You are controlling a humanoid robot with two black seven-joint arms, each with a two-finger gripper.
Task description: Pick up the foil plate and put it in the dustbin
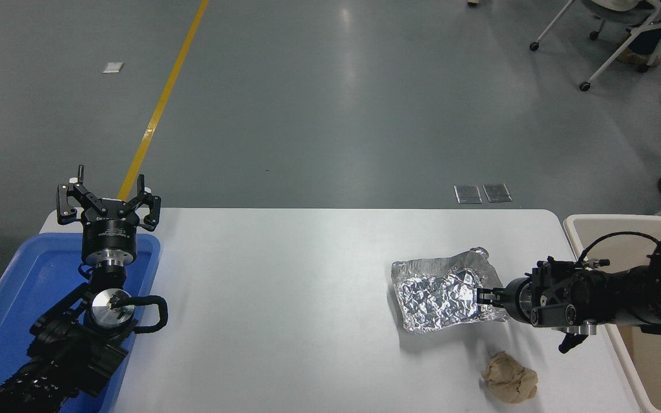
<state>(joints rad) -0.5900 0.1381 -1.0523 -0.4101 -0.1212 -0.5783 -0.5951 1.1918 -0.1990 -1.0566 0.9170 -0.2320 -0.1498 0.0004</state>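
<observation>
At the frame's right, the right hand [482, 297] pinches the foil plate [442, 291] by its right rim, near the dustbin [586, 222], probably for a short carry. The plate rests on the tabletop [284, 298]; the left hand [109, 199], fingers spread, sits parked at lower left.

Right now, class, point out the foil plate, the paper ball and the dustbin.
foil plate [436, 292], head view, crinkled centre of its floor.
paper ball [509, 384], head view, middle of the tan crumpled lump.
dustbin [623, 218], head view, far cream rim.

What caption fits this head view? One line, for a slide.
Right gripper at the foil plate's right edge, dustbin alongside; left gripper parked over the blue tray.
</observation>
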